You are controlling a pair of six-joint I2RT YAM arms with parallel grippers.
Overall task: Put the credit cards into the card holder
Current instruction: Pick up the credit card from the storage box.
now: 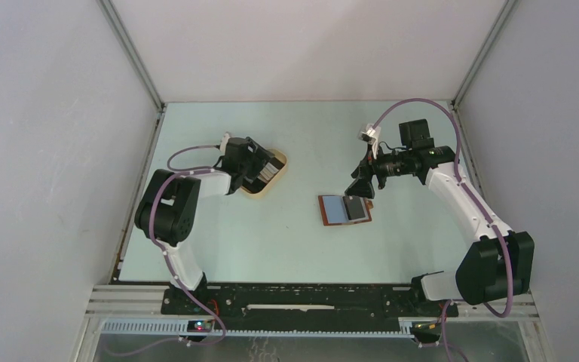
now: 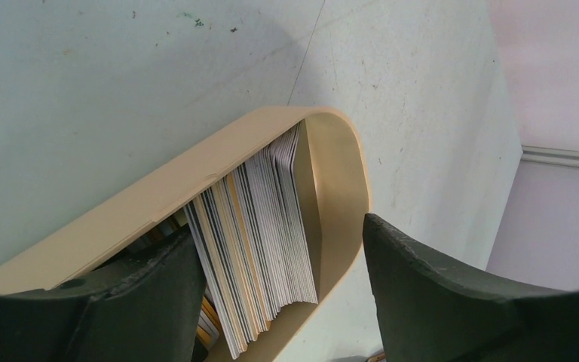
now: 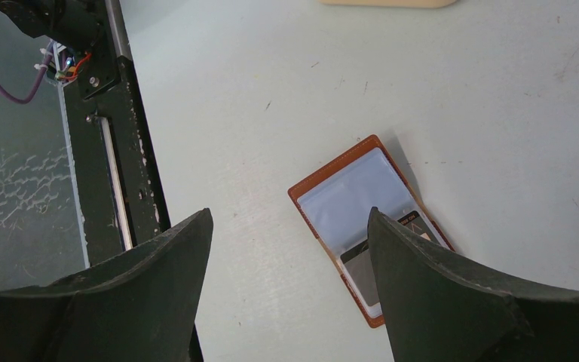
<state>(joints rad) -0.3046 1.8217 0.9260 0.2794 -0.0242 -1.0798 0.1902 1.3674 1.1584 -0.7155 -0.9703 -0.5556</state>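
Your card holder (image 1: 344, 209) lay open mid-worktop (image 1: 301, 241); the credit cards (image 2: 260, 234) stood stacked in the tray (image 1: 279, 167) to its left.

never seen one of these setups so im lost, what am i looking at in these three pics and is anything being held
Two robot arms are bolted at the near edge of a table. The wide picture comes from a fixed camera above and behind them; the other two come from a camera on each wrist.

The left tool is open over a tan tray holding a stack of credit cards, one finger among them. The right tool hangs open above the card holder, a brown wallet lying open on the table.

Neither tool holds anything.
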